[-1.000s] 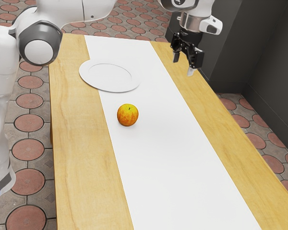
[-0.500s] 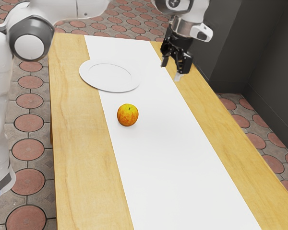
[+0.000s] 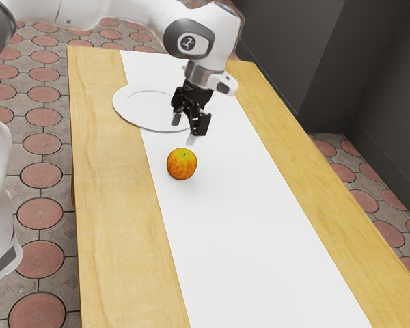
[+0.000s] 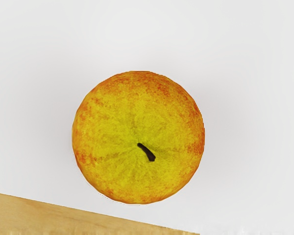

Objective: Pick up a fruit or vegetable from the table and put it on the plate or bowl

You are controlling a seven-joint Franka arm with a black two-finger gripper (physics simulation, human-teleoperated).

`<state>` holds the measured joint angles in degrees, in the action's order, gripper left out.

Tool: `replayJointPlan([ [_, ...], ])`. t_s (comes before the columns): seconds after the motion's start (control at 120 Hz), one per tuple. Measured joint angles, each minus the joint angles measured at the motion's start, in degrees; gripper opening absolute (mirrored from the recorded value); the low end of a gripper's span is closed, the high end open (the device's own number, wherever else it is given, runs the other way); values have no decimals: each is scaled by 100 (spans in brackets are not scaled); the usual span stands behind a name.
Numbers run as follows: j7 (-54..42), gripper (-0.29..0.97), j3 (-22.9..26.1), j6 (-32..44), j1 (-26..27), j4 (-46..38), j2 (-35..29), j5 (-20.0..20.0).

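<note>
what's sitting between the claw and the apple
Nothing. In the exterior view, the stretch of white runner between the claw and the apple is bare.

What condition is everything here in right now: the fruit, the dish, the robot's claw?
Apple: whole, stem up, resting on the white cloth, not held.
Plate: empty, lying flat on the table.
Gripper: open, holding nothing, hovering just above the apple without touching it.
Cloth: spread flat along the table.
Table: level, carrying the plate, cloth and apple.
</note>
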<state>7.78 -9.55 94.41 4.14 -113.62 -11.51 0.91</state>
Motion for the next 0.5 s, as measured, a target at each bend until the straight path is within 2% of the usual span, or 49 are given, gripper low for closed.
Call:
replayJointPlan([
  [0.2,-85,68,-51,289,-47,-707,-454,-6],
  [0.5,-171,68,-268,334,-53,-734,-476,-132],
])
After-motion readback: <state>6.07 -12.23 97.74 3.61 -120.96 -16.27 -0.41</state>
